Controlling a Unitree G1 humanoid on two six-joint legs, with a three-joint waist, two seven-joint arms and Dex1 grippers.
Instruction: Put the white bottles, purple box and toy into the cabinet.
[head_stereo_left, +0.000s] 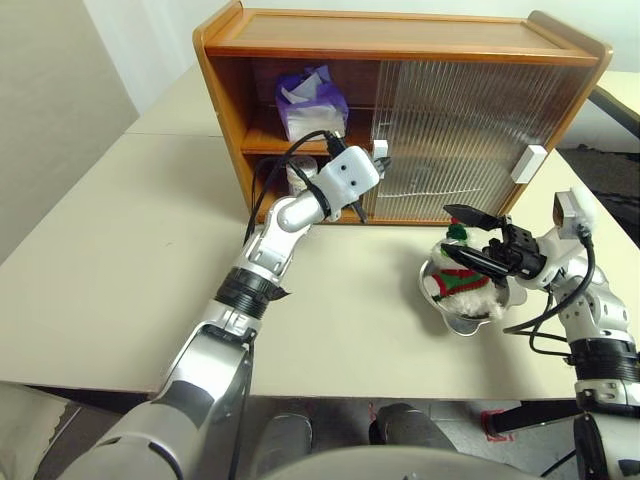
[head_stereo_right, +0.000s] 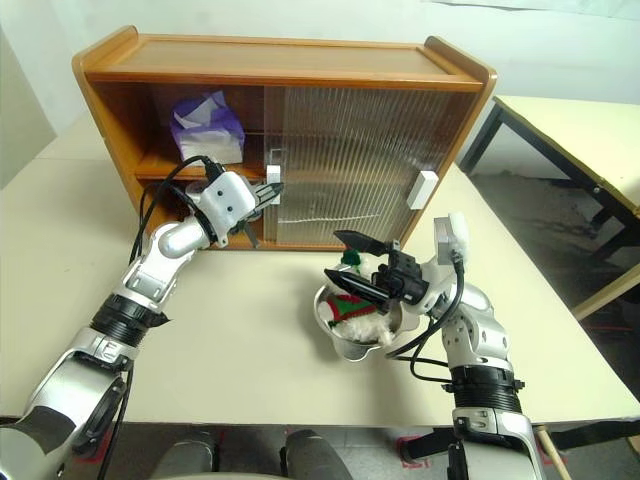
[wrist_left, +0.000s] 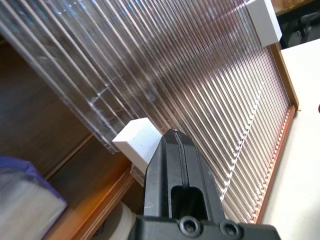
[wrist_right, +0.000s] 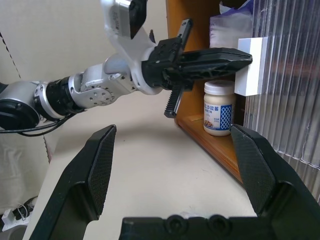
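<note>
Honey-brown cabinet (head_stereo_left: 400, 40) standing at the far side of the pale table (head_stereo_left: 120, 280), open on its left half, closed on its right by two ribbed sliding doors (head_stereo_left: 470, 130); bare tabletop stretching wide to the left of the cabinet and in front of it, down to the near edge; a second table edge (head_stereo_right: 560, 130) lying off to the right, apart from this one.

On the upper shelf, in the open half: purple box (head_stereo_left: 312, 105) with white tissue poking from the top, set close to the edge of the nearer door. On the lower shelf, in the open half: one white bottle (wrist_right: 219, 115) with a blue-and-white label, upright, near the shelf's front edge, just beside the door's edge.

Left gripper (wrist_right: 240, 59) closed tight, fingers pressed together, holding nothing; tips resting against the white handle (wrist_right: 250, 65) at the edge of the inner door, level with the shelf line; second white handle (head_stereo_left: 528, 163) further right on the outer door.

On the table in front of the closed doors, right of centre: shiny metal bowl (head_stereo_left: 455, 320) with the toy (head_stereo_left: 462, 285) lying in it, striped sweater up, green hat toward the cabinet.

Right gripper (head_stereo_left: 468, 238) spread wide, empty, hanging just above the bowl and toy, fingers pointing left.
</note>
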